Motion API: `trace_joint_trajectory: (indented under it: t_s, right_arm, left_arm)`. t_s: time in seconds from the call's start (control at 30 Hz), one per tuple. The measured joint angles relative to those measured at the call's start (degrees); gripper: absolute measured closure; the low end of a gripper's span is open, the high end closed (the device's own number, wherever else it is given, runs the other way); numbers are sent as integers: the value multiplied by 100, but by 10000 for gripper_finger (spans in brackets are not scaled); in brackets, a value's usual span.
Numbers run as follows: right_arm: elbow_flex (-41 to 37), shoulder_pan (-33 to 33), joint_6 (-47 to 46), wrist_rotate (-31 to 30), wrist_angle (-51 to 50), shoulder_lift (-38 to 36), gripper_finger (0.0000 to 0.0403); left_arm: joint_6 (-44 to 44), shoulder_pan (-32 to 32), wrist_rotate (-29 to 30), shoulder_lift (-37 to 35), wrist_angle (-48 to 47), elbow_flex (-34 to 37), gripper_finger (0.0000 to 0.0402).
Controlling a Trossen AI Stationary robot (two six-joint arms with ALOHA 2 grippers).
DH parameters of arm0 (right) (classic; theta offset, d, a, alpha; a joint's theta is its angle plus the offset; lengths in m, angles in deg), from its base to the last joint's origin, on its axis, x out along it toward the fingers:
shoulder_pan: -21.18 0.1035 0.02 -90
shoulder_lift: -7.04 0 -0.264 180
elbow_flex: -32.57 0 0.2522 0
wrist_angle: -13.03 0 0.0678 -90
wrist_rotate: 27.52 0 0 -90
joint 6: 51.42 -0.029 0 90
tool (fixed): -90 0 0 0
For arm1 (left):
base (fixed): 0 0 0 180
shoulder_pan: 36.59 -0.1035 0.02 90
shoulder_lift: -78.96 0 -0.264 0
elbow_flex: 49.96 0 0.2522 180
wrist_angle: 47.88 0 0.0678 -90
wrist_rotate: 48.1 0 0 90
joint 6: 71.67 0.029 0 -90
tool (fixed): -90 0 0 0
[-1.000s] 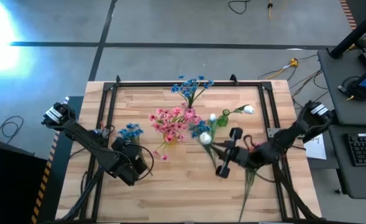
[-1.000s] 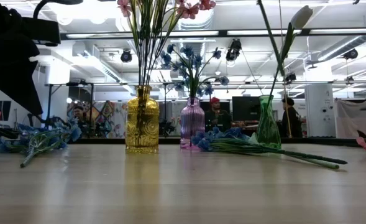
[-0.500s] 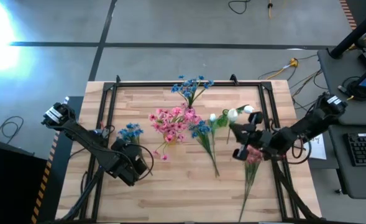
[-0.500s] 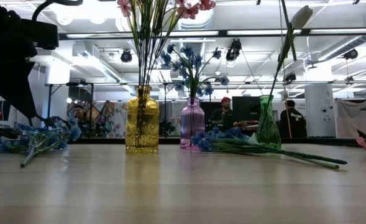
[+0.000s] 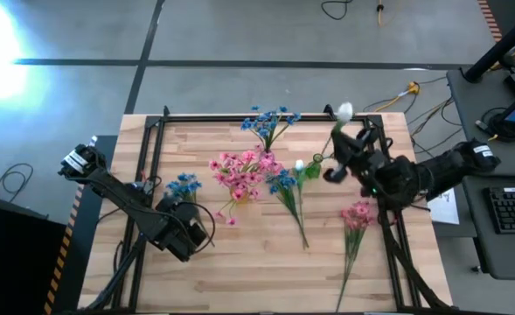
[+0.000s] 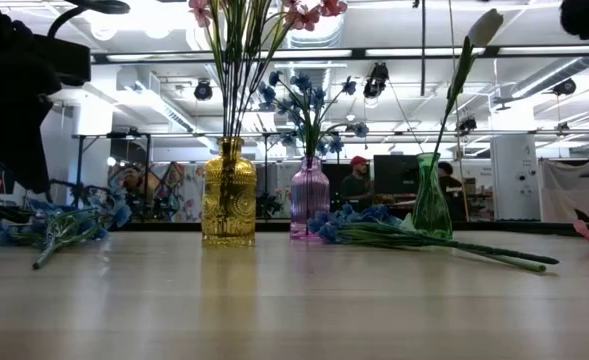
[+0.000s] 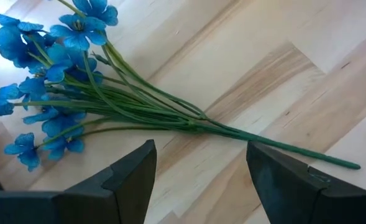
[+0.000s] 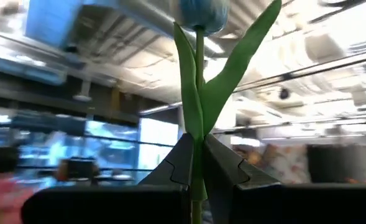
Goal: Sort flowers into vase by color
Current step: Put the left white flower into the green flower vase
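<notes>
Wooden planks form the surface (image 5: 257, 271), above whose far right part the right end effector (image 8: 196, 163) pinches a white tulip's (image 5: 344, 111) stem; the left end effector (image 7: 200, 167), fingers spread, hovers over a loose blue spray (image 7: 52, 81). Three vases stand in a row: yellow (image 6: 228, 195) with pink blossoms, purple (image 6: 309, 198) with blue, green (image 6: 432, 197) with one white bud. Flower heads are cut off in the low view, while another blue spray (image 5: 285, 188) and a pink spray (image 5: 356, 217) lie loose.

The table (image 5: 240, 262) is topped with pale, smooth wooden boards of matt sheen, framed in black metal. Three glossy glass vases are seen: a patterned yellow vase (image 6: 228, 195), a ribbed purple vase (image 6: 309, 198) and a smooth green vase (image 6: 432, 197). The fingers (image 7: 130, 180) appear to be matt dark plastic.
</notes>
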Motion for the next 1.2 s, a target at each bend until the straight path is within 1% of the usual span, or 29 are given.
trace_joint_trajectory:
  t_s: [0.1, 0.27, 0.4, 0.6, 0.83, 1.1, 1.2]
  right_arm:
    - [-28, -465, -197, -42, -14, 195, 385]
    - [15, -777, -169, 3, -16, 554, 385]
    - [17, -840, -54, -126, -33, 768, 385]
    - [17, -840, 218, -513, -24, 807, 385]
    - [17, -864, 409, -579, -47, 885, 385]
    - [9, -978, 296, -604, -69, 1052, 385]
    - [5, -1069, 123, -617, -101, 1118, 385]
  left_arm:
    - [-12, 0, 23, 0, -1, 0, 167]
    - [-34, -1, 25, 2, 0, 0, 167]
    - [-53, -1, 25, 7, 0, 0, 167]
    - [-53, 0, 25, 7, 2, 0, 167]
    - [-53, 0, 31, 7, 4, 0, 167]
    - [-53, 0, 37, 7, 4, 0, 167]
    - [-53, 1, 36, 7, 4, 0, 167]
